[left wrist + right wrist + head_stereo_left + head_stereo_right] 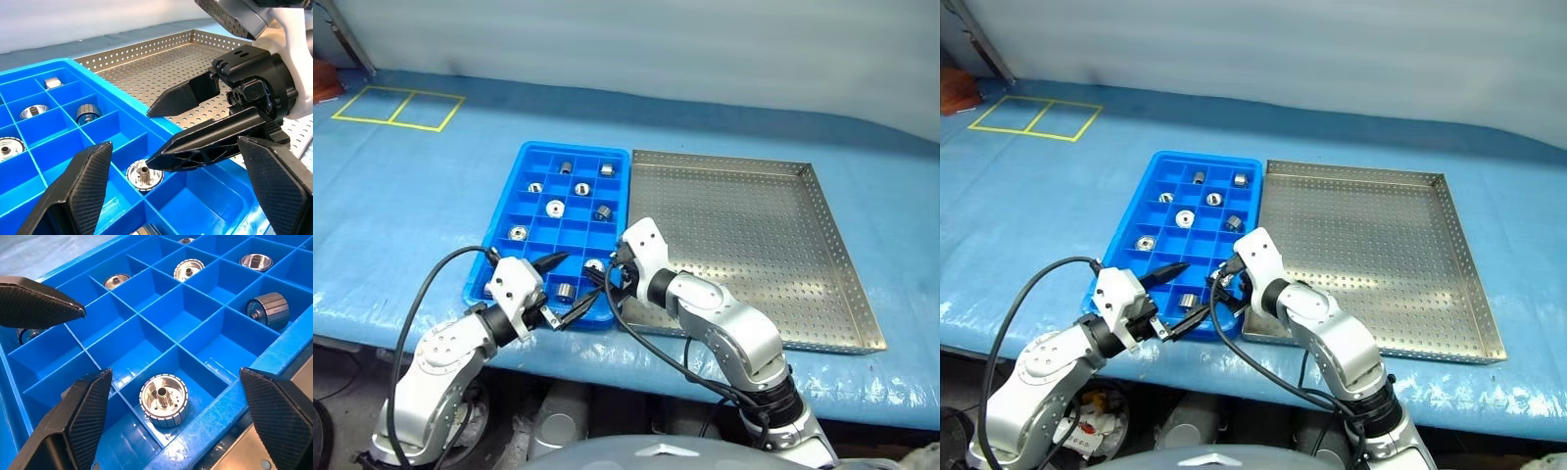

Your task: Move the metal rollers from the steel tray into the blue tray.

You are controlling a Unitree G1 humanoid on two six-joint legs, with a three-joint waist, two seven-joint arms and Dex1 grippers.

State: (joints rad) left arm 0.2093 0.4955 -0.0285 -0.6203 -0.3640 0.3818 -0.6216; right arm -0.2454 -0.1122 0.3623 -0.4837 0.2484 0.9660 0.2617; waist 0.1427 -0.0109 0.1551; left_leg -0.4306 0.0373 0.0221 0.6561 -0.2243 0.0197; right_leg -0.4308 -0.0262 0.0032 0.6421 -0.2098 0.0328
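The blue tray (505, 257) holds several metal rollers, one to a compartment, such as one roller (555, 208) mid-tray and another (164, 400) in the near row. To its right lies the steel tray (744, 245), its perforated floor bare. My left gripper (563, 289) hovers open over the blue tray's near edge with nothing in it. My right gripper (174, 374) is open too and empty, and it straddles an upright roller one row in from the near row from just above. One of its black fingers (205, 147) crosses between the left gripper's fingertips (93, 171).
A blue cover (411, 206) lies over the table, with yellow tape rectangles (396, 106) at the far left. A reddish object (323, 83) sits at the far left corner. Black cables (440, 274) loop off both wrists near the table's front edge.
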